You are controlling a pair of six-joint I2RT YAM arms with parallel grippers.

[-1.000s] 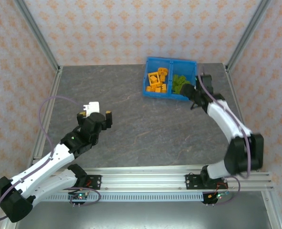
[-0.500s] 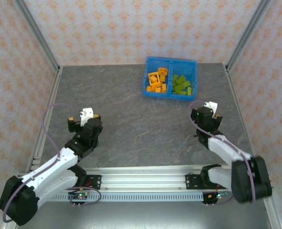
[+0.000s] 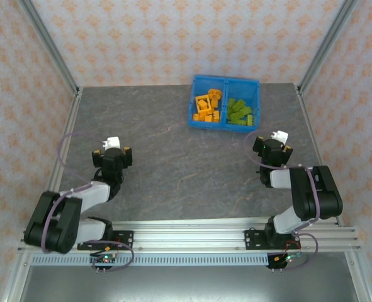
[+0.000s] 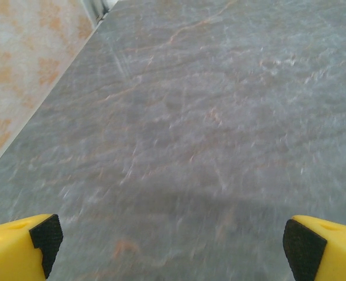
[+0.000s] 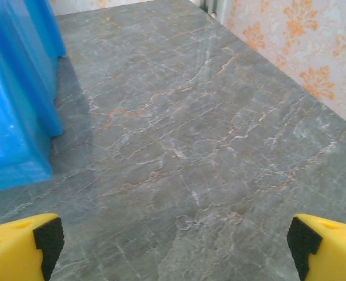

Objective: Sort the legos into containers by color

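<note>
At 9 o'clock on the table [image 3: 173, 165], well out from the near rail: left gripper [image 3: 112, 151], arm tucked low by its base. Jaws spread as wide as they go. Its wrist view has a yellow fingertip [image 4: 20, 243] in each bottom corner and bare grey top between. Nothing held.

Toward 1 o'clock, by the far edge: bin [image 3: 218, 126], bright blue, two square compartments split by a divider. Orange bricks [image 3: 206, 107] heaped in the left one, green bricks [image 3: 241, 112] in the right. No loose brick on the table that I can spot. Sorting looks finished, by my reading.

At 4 o'clock: right gripper [image 3: 272, 146], near the bin's right front corner but apart from it. Jaws wide here too, empty. The blue wall sits at 10 o'clock in its wrist view.

Handling, my guess: bricks are small, hard plastic, so light and stiff, not fragile. Smooth sides would squirt out of a corner pinch. Better to take one across its two long flat faces, mid-length, fingers square. Heaped and tilted as they lie, singling one out would be fiddly. Individual shapes can be made out from here.
</note>
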